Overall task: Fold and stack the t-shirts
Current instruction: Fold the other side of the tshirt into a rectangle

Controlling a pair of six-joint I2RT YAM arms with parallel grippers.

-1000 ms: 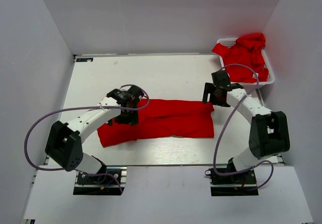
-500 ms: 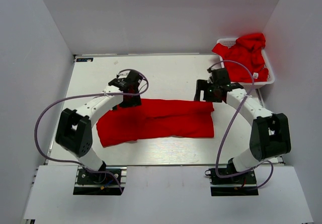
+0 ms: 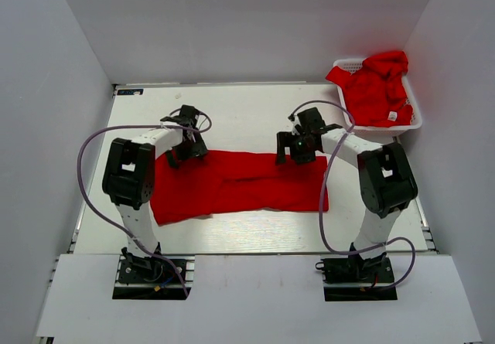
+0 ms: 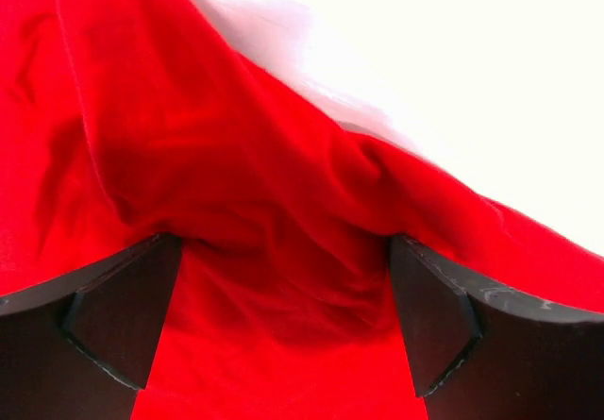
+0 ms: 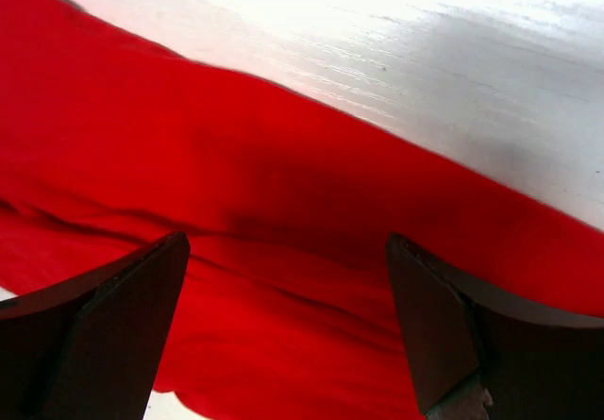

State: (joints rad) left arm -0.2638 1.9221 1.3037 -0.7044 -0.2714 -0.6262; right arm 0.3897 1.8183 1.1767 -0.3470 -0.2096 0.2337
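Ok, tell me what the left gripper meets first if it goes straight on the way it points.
Most likely the bright red soft cloth t-shirt spread on the white table: its raised fold fills the gap between the left gripper's open jaws. Depth is unclear.

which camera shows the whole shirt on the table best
Top external: the whole shirt shows, a long strip on the table. Each wrist view shows only a close patch of its red cloth.
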